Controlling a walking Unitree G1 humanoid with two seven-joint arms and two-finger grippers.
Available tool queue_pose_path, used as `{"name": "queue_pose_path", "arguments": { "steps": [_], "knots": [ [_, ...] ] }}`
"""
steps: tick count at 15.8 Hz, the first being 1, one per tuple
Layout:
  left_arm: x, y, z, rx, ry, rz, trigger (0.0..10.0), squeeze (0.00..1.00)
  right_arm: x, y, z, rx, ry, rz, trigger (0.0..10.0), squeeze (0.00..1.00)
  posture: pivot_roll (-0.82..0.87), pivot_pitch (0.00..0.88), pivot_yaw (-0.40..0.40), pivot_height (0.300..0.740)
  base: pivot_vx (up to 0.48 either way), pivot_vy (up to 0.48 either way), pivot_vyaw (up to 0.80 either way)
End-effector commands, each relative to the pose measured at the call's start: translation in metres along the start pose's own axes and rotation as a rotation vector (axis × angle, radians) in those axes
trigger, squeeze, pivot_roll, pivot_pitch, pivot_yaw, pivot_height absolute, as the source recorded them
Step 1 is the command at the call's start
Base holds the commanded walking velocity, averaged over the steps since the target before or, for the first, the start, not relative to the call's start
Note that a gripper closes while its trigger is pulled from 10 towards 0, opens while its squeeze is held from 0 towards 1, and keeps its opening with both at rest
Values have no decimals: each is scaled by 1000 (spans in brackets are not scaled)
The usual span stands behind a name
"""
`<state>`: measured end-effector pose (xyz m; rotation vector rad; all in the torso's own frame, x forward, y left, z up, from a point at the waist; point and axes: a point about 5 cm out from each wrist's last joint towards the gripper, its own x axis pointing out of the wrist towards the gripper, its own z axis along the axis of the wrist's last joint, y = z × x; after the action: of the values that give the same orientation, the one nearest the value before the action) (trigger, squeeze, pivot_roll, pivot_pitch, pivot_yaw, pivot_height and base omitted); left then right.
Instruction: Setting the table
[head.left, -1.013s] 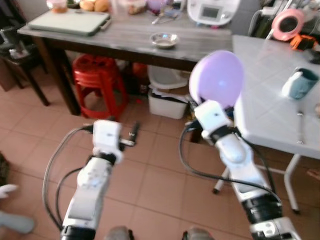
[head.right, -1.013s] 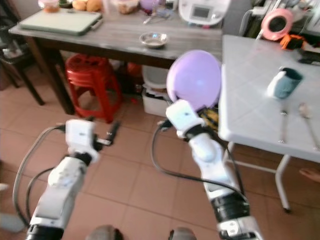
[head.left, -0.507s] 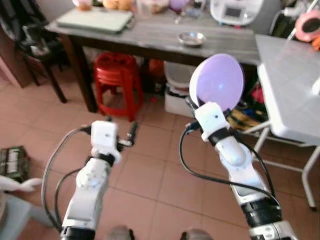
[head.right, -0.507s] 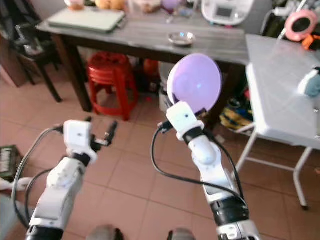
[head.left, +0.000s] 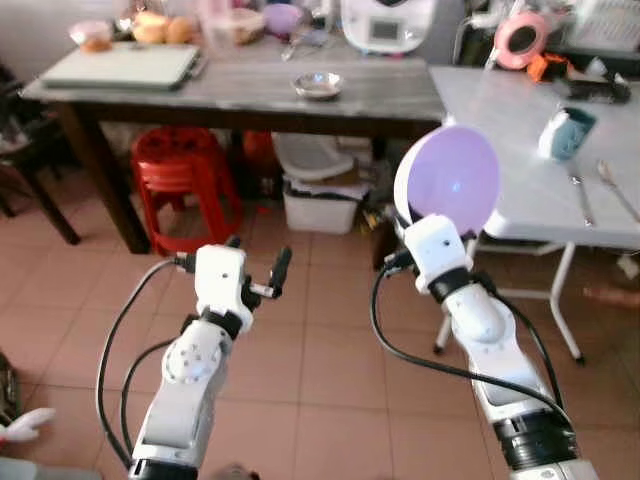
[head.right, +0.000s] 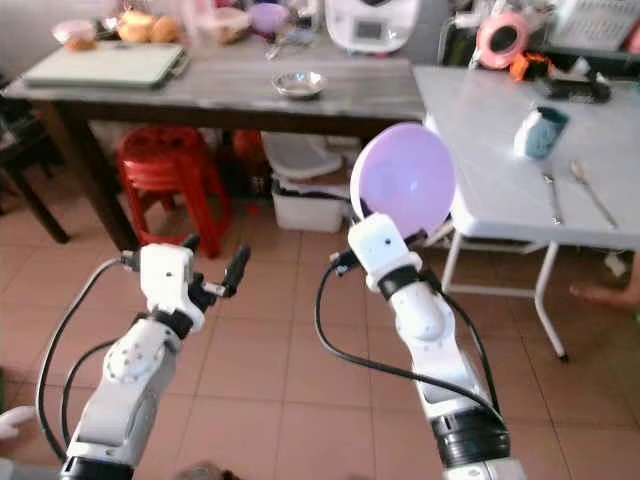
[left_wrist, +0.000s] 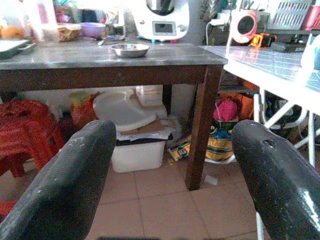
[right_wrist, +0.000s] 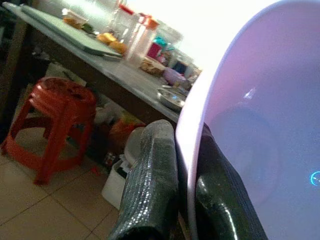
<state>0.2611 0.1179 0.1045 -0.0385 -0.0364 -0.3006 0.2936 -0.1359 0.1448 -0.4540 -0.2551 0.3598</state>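
**Plate carried upright beside the white table**

Plate in lilac stood on edge in the right gripper, its rim pinched between the two black fingers, which were closed tight on it. In the head views the plate sat just in front of the near left corner of the white table, its face turned toward the camera, overlapping the table's edge without resting on it. On the white table, well beyond the plate, stood a teal mug, with two pieces of cutlery lying nearer than the mug and a pink round object at the far end.

The left gripper hung over the tiled floor well to the left of the white table, fingers spread wide and holding nothing. To the left of the white table ran a dark wooden table carrying a small metal bowl, a flat green board and a white appliance; a red stool and a white bin sat beneath it.

Compared with half a second earlier, the whole view had swung: the white table, then cut off at the right edge, now showed its mug and cutlery. The plate kept the same upright pose in the same grip, and the left gripper stayed open and empty.
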Motion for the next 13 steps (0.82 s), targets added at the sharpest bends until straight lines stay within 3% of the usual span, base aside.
{"name": "queue_pose_path", "arguments": {
  "steps": [1, 6, 8, 9, 11, 13],
  "knots": [
    [1, -3, 1, -6, -2, -14, 10000, 0, -3, -3, -2, 3, 17, -11, 10000, 0, -12, 0, -17, 740, 480, 0, -625],
    [1, -2, 0, -13, 3, -12, 10000, 0, -5, 4, -1, 6, 11, 11, 10000, 0, -10, 0, -16, 740, 469, 0, 0],
    [2, 2, -1, 0, 15, 25, 10000, 0, -6, 5, 1, 11, 7, 14, 10000, 0, -10, 0, -16, 740, 390, 281, 0],
    [3, 10, -3, -4, 28, 97, 10000, 0, -9, 6, 1, 25, 4, 13, 10000, 0, -13, 0, -17, 740, 0, 461, 0],
    [3, 12, -3, -2, 26, 119, 10000, 0, -12, 8, 3, 17, -3, 19, 10000, 0, -12, 0, -17, 740, 0, 137, 0],
    [3, 13, -2, 12, 26, 131, 10000, 0, -13, 10, 5, 10, -9, 24, 10000, 0, -14, 0, -15, 740, 0, 0, 781]
  ]
}}
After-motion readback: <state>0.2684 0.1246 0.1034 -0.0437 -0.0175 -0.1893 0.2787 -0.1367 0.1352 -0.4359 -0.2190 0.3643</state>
